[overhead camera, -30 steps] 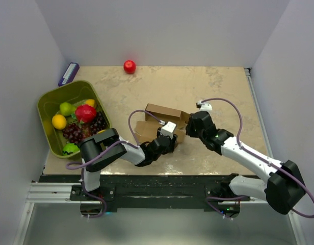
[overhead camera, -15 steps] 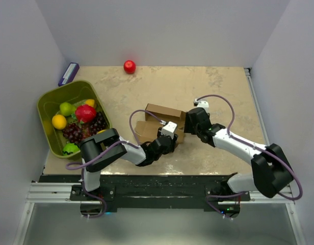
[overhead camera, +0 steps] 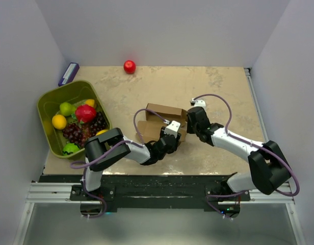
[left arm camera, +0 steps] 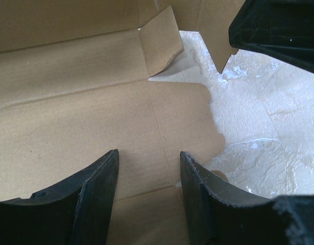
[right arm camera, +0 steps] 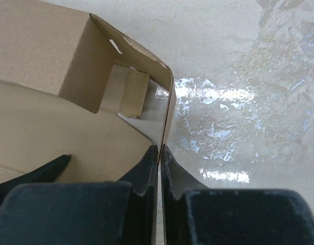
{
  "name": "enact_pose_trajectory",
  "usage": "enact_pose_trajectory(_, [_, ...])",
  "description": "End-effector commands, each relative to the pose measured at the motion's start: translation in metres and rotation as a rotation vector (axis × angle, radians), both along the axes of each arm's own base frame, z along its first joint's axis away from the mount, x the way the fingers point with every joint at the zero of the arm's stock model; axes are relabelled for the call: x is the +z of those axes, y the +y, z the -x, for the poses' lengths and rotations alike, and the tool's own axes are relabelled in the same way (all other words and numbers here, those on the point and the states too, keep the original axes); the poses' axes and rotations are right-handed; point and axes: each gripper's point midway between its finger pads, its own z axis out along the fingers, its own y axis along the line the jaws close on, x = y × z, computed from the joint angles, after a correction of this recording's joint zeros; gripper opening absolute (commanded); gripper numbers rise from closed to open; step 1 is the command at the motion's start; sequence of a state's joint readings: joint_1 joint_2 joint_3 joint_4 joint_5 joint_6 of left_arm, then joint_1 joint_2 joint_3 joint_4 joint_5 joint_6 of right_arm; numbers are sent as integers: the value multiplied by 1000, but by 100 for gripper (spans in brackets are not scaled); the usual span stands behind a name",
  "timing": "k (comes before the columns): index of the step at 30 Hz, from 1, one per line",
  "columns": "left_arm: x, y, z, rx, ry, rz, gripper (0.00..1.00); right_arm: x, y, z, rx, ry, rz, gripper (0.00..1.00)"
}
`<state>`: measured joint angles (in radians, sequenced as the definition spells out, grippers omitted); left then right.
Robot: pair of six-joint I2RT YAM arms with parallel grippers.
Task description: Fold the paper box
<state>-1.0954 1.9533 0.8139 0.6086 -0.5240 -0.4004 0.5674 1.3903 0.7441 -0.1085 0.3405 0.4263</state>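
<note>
The paper box (overhead camera: 158,113) is a brown cardboard sheet lying partly formed mid-table, its far wall raised and its near panel flat. My left gripper (overhead camera: 176,136) is low over that flat panel (left arm camera: 85,102), open, with nothing between its fingers (left arm camera: 98,189). My right gripper (overhead camera: 187,124) is at the box's right end. Its jaws are shut on the upright edge of the end wall (right arm camera: 169,102), which runs straight into the right gripper (right arm camera: 159,149). The box's inner tab (right arm camera: 129,92) shows behind that wall. The right gripper's dark body (left arm camera: 279,25) is in the top right corner of the left wrist view.
An olive-green bin (overhead camera: 47,102) holding several fruits stands at the left edge. A red ball (overhead camera: 129,66) lies at the back and a purple block (overhead camera: 69,73) in the back left corner. Bare marbled tabletop (right arm camera: 249,76) lies right of the box.
My right gripper shifted slightly left at the box's right end and closed on the upright end wall. The left arm shifted slightly right, still open over the flat panel.
</note>
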Motion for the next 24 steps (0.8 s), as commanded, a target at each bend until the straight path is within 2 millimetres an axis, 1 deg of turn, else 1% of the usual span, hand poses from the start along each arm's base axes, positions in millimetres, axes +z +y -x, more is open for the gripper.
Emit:
enact_pose_trajectory(1, [-95,65,49,-52,235,-346,55,27,20,-7,33,-56,-122,0])
enact_pose_trajectory(5, [-95,62,50,-66,238,-334,55,27,33,0,64,-39,-181,0])
enact_pose_trajectory(8, [-93,59,49,-71,233,-324,55,22,39,5,69,-17,-190,0])
enact_pose_trajectory(13, [-92,57,49,-78,229,-312,55,7,49,10,75,26,-181,0])
enact_pose_trajectory(14, [-92,57,49,-80,230,-311,55,6,53,13,83,30,-183,0])
enact_pose_trajectory(19, [-91,52,52,-115,226,-286,55,7,67,16,80,25,-208,0])
enact_pose_trajectory(20, [-90,52,53,-116,225,-283,55,10,72,15,71,19,-232,0])
enact_pose_trajectory(22, [-89,52,54,-123,223,-275,55,10,77,14,53,15,-258,0])
enact_pose_trajectory(24, [-88,52,54,-126,220,-269,55,12,87,13,42,6,-320,0])
